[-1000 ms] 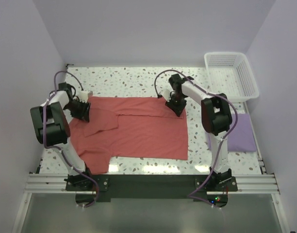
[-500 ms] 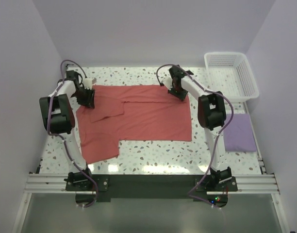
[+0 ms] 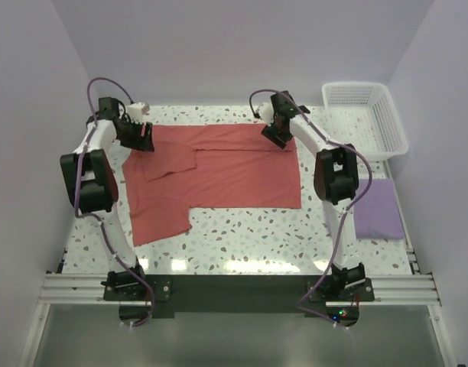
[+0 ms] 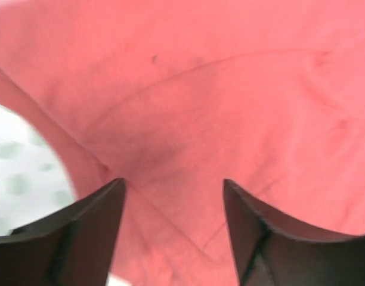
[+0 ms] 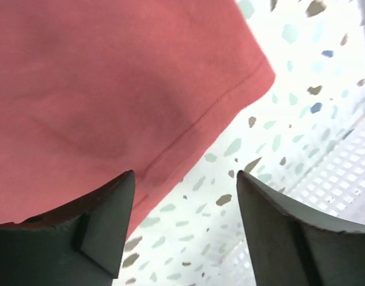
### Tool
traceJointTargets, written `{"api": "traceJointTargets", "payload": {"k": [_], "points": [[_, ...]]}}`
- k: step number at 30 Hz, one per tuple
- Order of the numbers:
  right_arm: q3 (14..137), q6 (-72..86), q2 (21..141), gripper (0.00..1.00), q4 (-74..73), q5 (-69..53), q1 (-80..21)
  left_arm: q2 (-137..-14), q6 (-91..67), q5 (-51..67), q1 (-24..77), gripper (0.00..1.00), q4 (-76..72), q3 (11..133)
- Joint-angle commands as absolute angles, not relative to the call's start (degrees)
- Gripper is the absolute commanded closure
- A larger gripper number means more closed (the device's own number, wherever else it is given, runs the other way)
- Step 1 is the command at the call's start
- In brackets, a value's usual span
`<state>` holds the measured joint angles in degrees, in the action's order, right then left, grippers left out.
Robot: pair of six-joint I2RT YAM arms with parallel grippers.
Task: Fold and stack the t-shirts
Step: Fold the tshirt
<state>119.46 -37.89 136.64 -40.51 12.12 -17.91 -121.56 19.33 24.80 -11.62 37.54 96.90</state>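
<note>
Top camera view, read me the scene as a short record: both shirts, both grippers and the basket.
red t-shirt: spread flat on the table, one sleeve folded onto the body, the other sticking out toward the arm bases
purple t-shirt: folded rectangle at the table's right side, apart from the red one
basket: white lattice, far right corner
left gripper: open, over the red shirt's far left corner
right gripper: open, over the far right hem
stack: not yet made
</note>
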Motion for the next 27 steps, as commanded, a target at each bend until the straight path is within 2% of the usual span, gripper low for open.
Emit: {"api": "traceJointTargets", "payload": {"k": [1, 2, 3, 5, 7, 9, 13, 16, 21, 24, 27], "points": [[119.10, -35.60, 122.72, 0.26, -41.04, 6.95, -19.60, -106.81, 23.63, 30.84, -12.57, 0.25, 33.84, 97.48], [118.40, -35.25, 120.78, 0.19, -41.57, 5.29, -20.38, -102.26, 24.34, 32.85, -13.44, 0.19, 32.62, 96.60], [116.65, -34.90, 116.41, 0.15, -41.75, 4.58, -20.74, -99.87, 24.78, 33.57, -13.97, 0.00, 31.48, 94.33], [114.45, -33.93, 112.17, 0.10, -41.84, 1.95, -21.27, -93.91, 25.05, 37.08, -15.02, 0.00, 29.11, 92.38], [108.83, -31.40, 105.93, 0.02, -40.00, 0.96, -21.97, -90.81, 23.57, 35.70, -15.12, 0.00, 26.91, 89.05], [104.44, -32.50, 102.58, 0.01, -40.51, -0.43, -22.85, -87.55, 25.72, 33.66, -14.94, 0.00, 25.57, 86.76], [100.91, -39.28, 96.87, 0.01, -53.85, -8.87, -23.47, -87.01, 47.16, 41.55, -15.12, 0.00, 46.19, 88.95], [92.32, -42.10, 92.93, 0.01, -59.15, -7.83, -23.91, -84.65, 64.12, 42.02, -15.29, 0.00, 64.37, 83.61], [69.67, -49.91, 84.73, 0.01, -55.73, -5.90, -24.87, -75.42, 78.12, 38.94, -15.29, 0.04, 71.80, 66.82], [61.91, -50.97, 84.29, 0.05, -50.38, -2.56, -25.58, -71.55, 80.15, 36.57, -15.29, 0.06, 71.89, 58.90], [58.63, -50.80, 86.04, 0.15, -44.84, -0.88, -25.58, -69.88, 81.30, 34.46, -15.29, 0.10, 71.99, 54.15]]}}
